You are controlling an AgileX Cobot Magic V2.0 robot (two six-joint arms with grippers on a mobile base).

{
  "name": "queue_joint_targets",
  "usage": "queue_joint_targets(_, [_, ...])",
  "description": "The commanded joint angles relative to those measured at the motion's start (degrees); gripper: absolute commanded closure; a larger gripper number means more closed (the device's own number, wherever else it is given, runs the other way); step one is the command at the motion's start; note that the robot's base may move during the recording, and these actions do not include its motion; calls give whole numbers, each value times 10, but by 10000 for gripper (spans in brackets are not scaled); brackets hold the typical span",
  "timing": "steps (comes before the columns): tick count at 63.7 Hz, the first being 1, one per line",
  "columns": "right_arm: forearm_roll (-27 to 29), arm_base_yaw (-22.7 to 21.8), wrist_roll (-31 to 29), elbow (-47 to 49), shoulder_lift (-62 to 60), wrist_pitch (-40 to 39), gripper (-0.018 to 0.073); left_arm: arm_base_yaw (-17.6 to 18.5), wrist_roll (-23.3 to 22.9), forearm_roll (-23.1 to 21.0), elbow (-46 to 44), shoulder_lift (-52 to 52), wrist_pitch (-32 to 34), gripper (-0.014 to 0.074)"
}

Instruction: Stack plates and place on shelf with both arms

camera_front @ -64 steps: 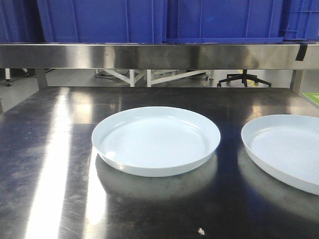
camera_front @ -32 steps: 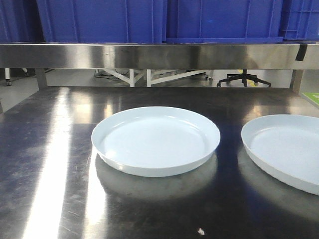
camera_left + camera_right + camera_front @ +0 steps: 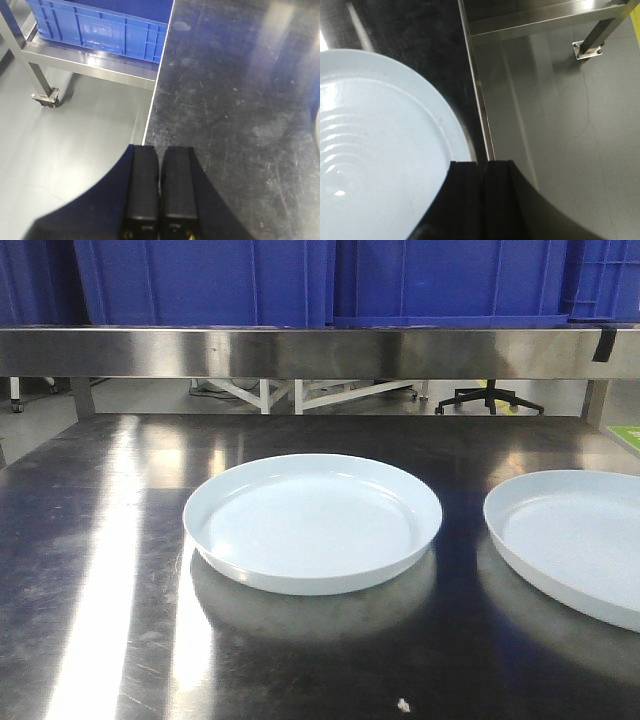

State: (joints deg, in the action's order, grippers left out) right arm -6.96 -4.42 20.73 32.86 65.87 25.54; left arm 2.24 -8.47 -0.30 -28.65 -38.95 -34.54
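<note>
Two pale bluish-white plates lie apart on the dark steel tabletop. One plate sits in the middle, the other plate at the right, cut off by the frame edge. The shelf shows as a long steel rail behind them. No gripper shows in the front view. My left gripper is shut and holds nothing, hovering over the table's left edge. My right gripper is shut and holds nothing, above the table's right edge just beside the rim of the right plate.
Big blue crates stand on the shelf. A blue crate sits on a low wheeled rack left of the table. Grey floor and a rack leg lie right of the table.
</note>
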Motion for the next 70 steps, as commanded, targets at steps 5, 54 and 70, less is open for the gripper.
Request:
queue_joint_targets(5, [-8, 2, -2, 19, -9, -24, 199, 5, -3, -5, -16, 2, 41, 507])
queue_joint_targets(54, [-8, 2, -2, 20, 25, -58, 104, 5, -3, -5, -16, 2, 41, 510])
queue_joint_targets(70, [-8, 1, -2, 44, 101, -70, 104, 5, -3, -5, -16, 2, 41, 510])
